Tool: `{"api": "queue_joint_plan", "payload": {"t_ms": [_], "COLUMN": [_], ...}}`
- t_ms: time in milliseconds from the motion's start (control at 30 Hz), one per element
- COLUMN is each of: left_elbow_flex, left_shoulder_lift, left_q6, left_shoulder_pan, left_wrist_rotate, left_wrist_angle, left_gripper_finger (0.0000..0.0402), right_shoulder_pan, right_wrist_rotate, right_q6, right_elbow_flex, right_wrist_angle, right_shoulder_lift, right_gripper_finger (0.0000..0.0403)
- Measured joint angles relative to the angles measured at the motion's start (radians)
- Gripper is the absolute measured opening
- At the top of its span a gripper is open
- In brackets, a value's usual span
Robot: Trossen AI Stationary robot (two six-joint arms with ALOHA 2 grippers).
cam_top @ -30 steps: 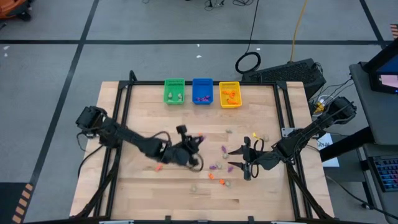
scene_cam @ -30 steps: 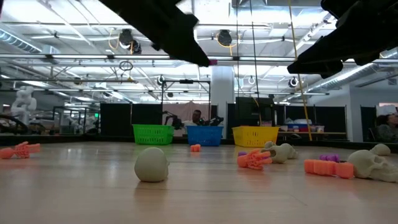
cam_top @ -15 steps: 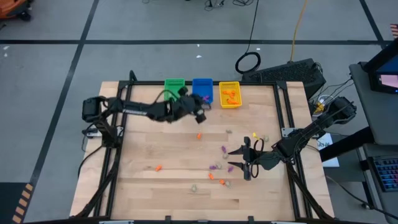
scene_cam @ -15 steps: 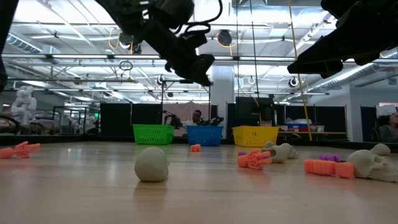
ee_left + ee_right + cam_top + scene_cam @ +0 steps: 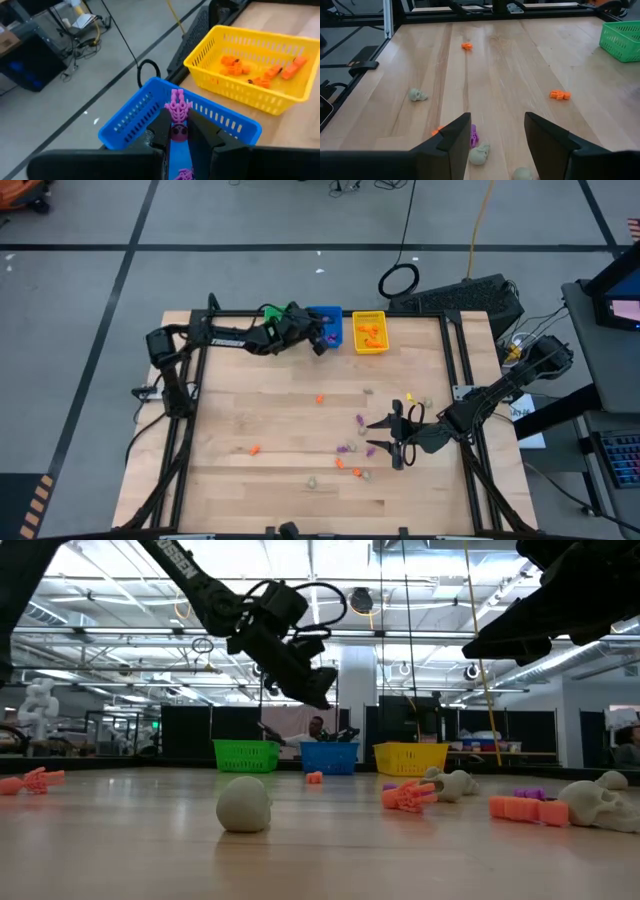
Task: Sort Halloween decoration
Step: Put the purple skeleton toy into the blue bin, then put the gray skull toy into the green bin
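The left claw (image 5: pixel 178 131) hangs over the blue bin (image 5: pixel 127 125), clenched on a purple trinket (image 5: pixel 177 107); the right claw (image 5: pixel 495 135) gapes empty above the table (image 5: pixel 250 410), where a dozen-odd trinkets (image 5: pixel 354 448) lie unsorted; partway, I'd say.

Bright, even overhead light; soft shadows

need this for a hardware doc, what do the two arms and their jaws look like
Both arms are dark, near black, built of slim jointed segments. The left arm bears white lettering along one link, and a black cable loops over its wrist. Left gripper and right gripper each have two broad, flat, matte black jaws.
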State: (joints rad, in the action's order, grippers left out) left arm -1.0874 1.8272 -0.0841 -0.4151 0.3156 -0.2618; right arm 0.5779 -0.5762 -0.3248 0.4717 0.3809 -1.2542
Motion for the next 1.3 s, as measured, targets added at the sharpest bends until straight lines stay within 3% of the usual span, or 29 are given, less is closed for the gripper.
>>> {"api": "queue_joint_plan", "payload": {"t_ms": [233,600,800,967,1167,1300], "left_elbow_flex": [0.000,-0.001,-0.002,-0.003,-0.003,-0.003], "left_shoulder_lift": [0.055,0.054,-0.022,-0.104,-0.156,-0.179], "left_q6": [0.051,0.056,0.143,0.159,0.184,0.221], "left_shoulder_pan": [-0.010,-0.020,0.019,0.119,0.329,0.481], "left_wrist_rotate": [-0.011,-0.044,-0.151,-0.265,-0.255,-0.214], "left_wrist_angle": [-0.021,-0.017,0.106,0.287,0.433,0.494], "left_gripper_finger": [0.0054,0.0195,0.0221,0.0221,0.0221,0.0221], "right_shoulder_pan": [0.000,0.000,0.000,0.006,0.054,0.109], "right_wrist_rotate": [0.000,-0.003,-0.032,-0.019,0.100,0.088], "right_q6": [0.000,-0.026,-0.104,-0.165,-0.207,-0.263], "right_elbow_flex": [0.000,0.000,0.000,0.000,0.000,0.000], "right_wrist_angle": [0.000,-0.007,-0.069,-0.129,-0.116,-0.093], "right_shoulder_lift": [0.000,0.000,0.000,0.000,-0.011,-0.060], "right_gripper_finger": [0.0171,0.0171,0.0171,0.0171,0.0180,0.0199]}}
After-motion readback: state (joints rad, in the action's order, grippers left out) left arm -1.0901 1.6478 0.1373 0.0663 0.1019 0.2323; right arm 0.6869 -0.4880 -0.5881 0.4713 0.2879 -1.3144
